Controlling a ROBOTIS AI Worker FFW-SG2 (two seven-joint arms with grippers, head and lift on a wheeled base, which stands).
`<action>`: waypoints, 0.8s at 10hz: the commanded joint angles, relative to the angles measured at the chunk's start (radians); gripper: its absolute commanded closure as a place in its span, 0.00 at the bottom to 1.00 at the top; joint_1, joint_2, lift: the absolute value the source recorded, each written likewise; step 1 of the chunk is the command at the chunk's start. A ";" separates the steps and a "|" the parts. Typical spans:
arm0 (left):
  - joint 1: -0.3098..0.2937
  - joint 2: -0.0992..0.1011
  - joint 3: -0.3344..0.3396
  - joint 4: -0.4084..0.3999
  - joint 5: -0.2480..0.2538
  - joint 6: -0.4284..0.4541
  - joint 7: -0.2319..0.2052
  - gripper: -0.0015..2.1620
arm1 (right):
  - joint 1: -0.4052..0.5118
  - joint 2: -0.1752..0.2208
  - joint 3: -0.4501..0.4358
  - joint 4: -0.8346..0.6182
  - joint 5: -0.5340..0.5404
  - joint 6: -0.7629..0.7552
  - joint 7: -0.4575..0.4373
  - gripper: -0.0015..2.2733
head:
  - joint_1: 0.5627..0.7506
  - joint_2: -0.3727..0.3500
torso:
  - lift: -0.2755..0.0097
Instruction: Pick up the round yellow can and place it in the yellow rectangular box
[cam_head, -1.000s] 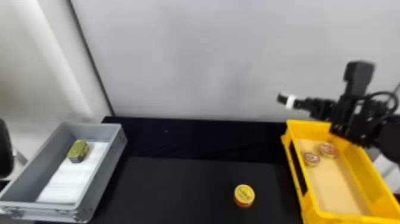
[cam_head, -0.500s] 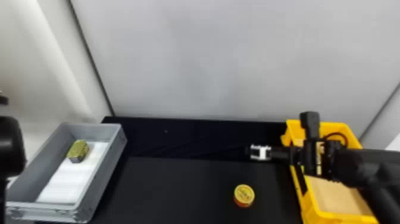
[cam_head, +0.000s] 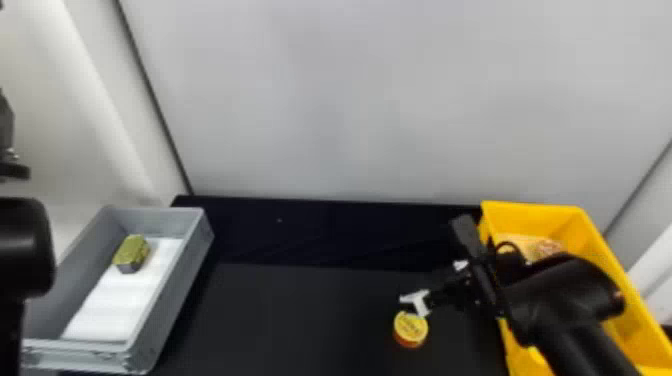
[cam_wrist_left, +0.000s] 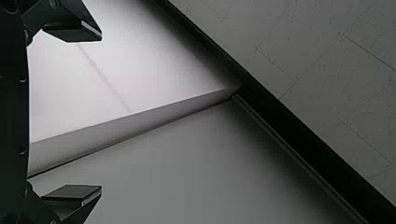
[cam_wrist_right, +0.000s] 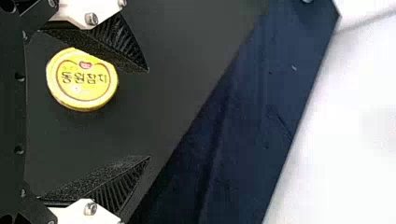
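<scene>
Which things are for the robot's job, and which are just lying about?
For the job:
- round yellow can
- yellow rectangular plastic box, its goal
- black right gripper, open near the can

Just lying about:
- grey rectangular plastic box
- green block-shaped tin inside it
- two reddish round things in the yellow box

My room to pass over the black bench between the grey box and yellow rectangular box, pale wall closing the far side, round yellow can near my right hand, space between its parted fingers
</scene>
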 joint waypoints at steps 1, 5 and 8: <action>0.009 -0.002 0.007 0.001 0.001 -0.009 0.001 0.06 | 0.004 0.004 0.053 0.078 0.003 -0.062 -0.004 0.06 | 0.53 0.59 | 0.93; 0.020 -0.005 0.013 0.001 0.003 -0.017 0.003 0.06 | 0.019 0.026 0.056 0.154 0.017 -0.074 -0.004 0.06 | 0.53 0.59 | 0.93; 0.018 -0.005 0.010 0.001 0.003 -0.015 0.003 0.06 | 0.022 0.023 0.041 0.137 0.025 -0.074 0.013 0.06 | 0.53 0.59 | 0.93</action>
